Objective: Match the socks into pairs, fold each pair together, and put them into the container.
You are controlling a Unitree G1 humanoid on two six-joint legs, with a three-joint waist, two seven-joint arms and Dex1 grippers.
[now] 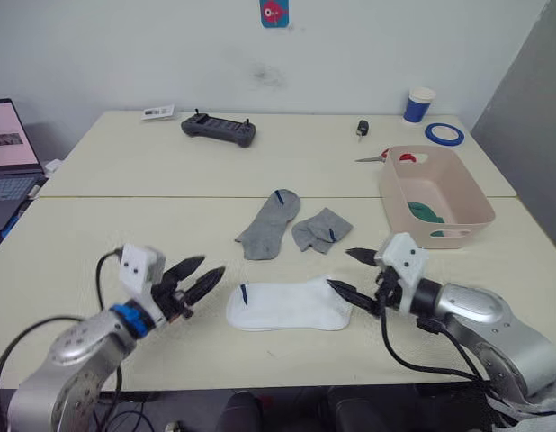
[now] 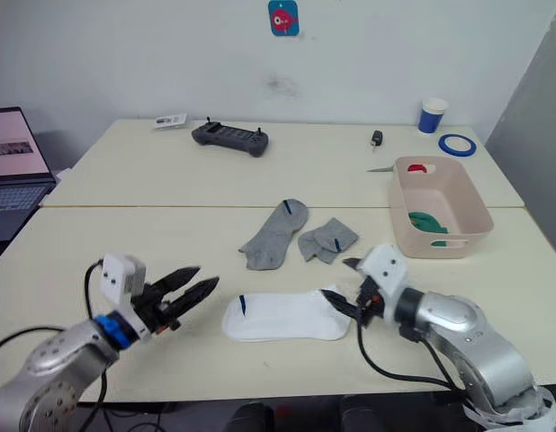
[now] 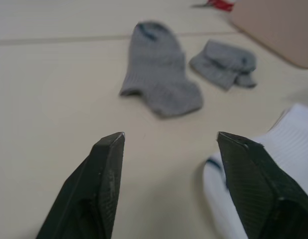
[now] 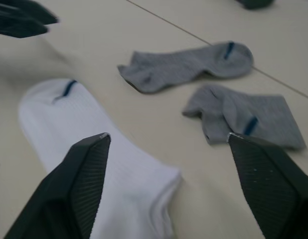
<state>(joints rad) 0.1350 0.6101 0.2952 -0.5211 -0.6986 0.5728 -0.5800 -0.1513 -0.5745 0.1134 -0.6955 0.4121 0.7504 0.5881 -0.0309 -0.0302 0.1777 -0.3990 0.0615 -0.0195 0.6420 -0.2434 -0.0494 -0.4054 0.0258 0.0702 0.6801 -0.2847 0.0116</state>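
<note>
No writing can be read anywhere. Nearest, the left end effector (image 1: 199, 279) and the right end effector (image 1: 350, 273) are both wide open and hold nothing. The white socks (image 1: 290, 305) lie flat on the counter (image 1: 71, 243) between them, the toe just beside the right one. Past them, at 12 o'clock, one grey sock (image 1: 269, 224) lies flat and a second grey sock (image 1: 321, 229) sits folded beside it. At 2 o'clock the pink container (image 1: 434, 193) has something dark green (image 1: 424, 212) in it. Further back lie a black controller (image 1: 219, 130), red-handled scissors (image 1: 386, 157), blue tape (image 1: 444, 133) and a blue paper cup (image 1: 420, 104).
</note>
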